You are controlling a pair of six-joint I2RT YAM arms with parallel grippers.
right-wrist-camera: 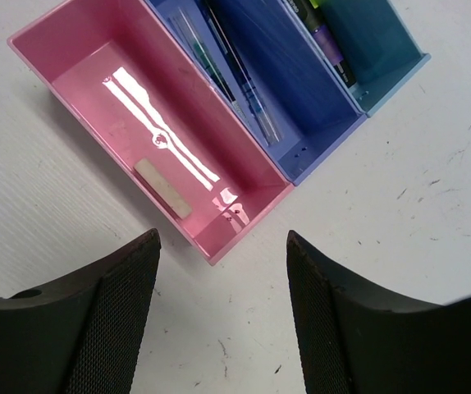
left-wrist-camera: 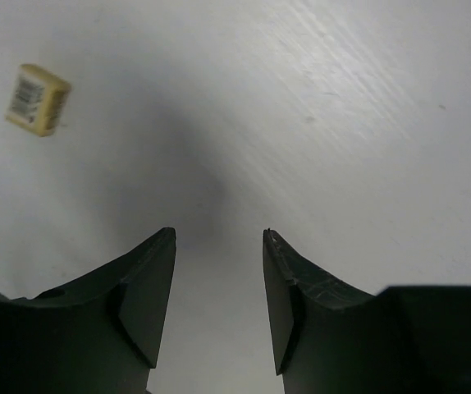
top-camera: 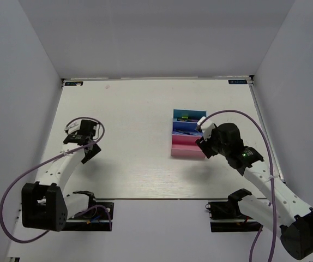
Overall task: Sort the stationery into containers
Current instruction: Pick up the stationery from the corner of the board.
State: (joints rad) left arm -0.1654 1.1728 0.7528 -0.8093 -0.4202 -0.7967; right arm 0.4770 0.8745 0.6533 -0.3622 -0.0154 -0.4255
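Observation:
Three joined containers stand in a row: a pink tray (right-wrist-camera: 88, 66), a blue tray (right-wrist-camera: 293, 90) and a cyan tray (right-wrist-camera: 383, 49). A whitish eraser (right-wrist-camera: 163, 189) lies flat in the pink tray. Thin pens (right-wrist-camera: 235, 74) rest in the blue one. In the cyan tray are a purple-and-black marker (right-wrist-camera: 331, 45) and the tip of a yellow highlighter (right-wrist-camera: 316, 6). My right gripper (right-wrist-camera: 223, 238) is open and empty over bare table, just off the pink tray's corner. A tan eraser (left-wrist-camera: 37, 98) lies on the table, ahead and left of my open, empty left gripper (left-wrist-camera: 219, 238).
The trays (top-camera: 188, 134) sit right of the table's centre, with my right gripper (top-camera: 202, 143) at their right side. My left gripper (top-camera: 89, 153) hangs over the left part of the table. White walls close in the table on three sides.

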